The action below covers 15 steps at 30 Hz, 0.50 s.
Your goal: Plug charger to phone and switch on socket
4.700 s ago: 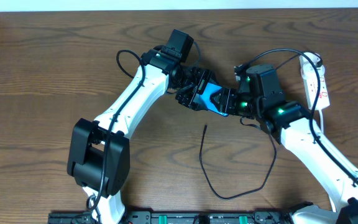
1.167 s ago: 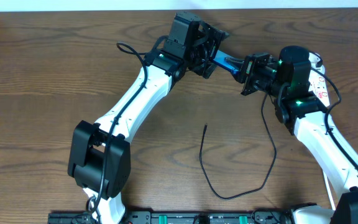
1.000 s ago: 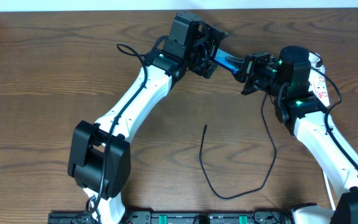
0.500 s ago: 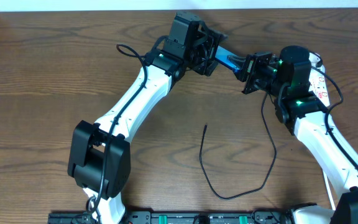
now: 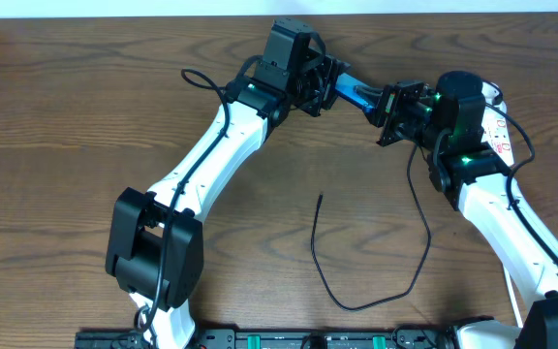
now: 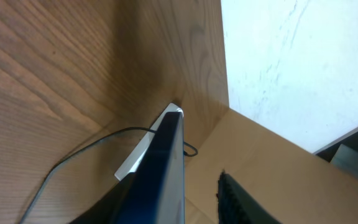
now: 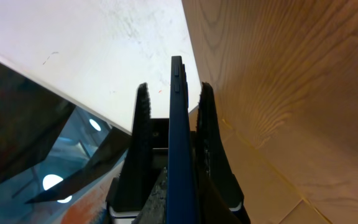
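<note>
The phone (image 5: 354, 96) shows as a slim blue strip held off the table near the far edge, bridging both grippers. My right gripper (image 5: 384, 109) is shut on its right end; in the right wrist view both fingers press the edge-on phone (image 7: 179, 155). My left gripper (image 5: 329, 85) straddles the other end, open, and a gap shows between the phone (image 6: 163, 168) and the right finger (image 6: 235, 199). The charger (image 5: 356, 306) lies loose on the table, its plug tip (image 5: 320, 197) free. The socket (image 5: 500, 134) lies at the right, partly under the right arm.
The table's far edge and a white wall (image 5: 260, 8) run just behind the grippers. The socket's white end (image 6: 143, 148) and a thin black cable (image 6: 92, 149) show behind the phone in the left wrist view. Both arms' bases stand at the near edge.
The left jaws have narrowed around the phone's left end. Both arms and the phone have stayed in place over the last second; earlier the phone was lower and nearer the table's middle.
</note>
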{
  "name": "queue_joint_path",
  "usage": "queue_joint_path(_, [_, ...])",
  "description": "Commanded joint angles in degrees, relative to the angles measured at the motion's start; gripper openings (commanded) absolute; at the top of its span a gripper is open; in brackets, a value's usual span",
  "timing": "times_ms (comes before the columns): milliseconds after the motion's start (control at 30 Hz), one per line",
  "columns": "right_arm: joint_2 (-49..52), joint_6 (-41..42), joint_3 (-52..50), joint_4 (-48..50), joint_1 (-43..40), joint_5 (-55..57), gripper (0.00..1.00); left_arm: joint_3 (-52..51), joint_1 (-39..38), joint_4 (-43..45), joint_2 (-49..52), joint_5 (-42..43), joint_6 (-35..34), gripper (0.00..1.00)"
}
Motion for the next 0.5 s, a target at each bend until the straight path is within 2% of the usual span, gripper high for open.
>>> queue_joint_path(0, [-0.57,1.22,1.16,0.98,-0.15,-1.01,0.01,0.83,0.24,0.04,-1.40,-0.26,-0.07,0.37])
queue_joint_path(300, [-0.57,1.62,1.18,1.73,-0.15,-1.70,0.01,0.85,0.24,0.04,-1.40,-0.26,-0.07,0.36])
queue_joint_path(467, [-0.57,1.62,1.18,1.79,-0.15,-1.90,0.02,0.83,0.24,0.04,-1.40,-0.26,-0.07,0.21])
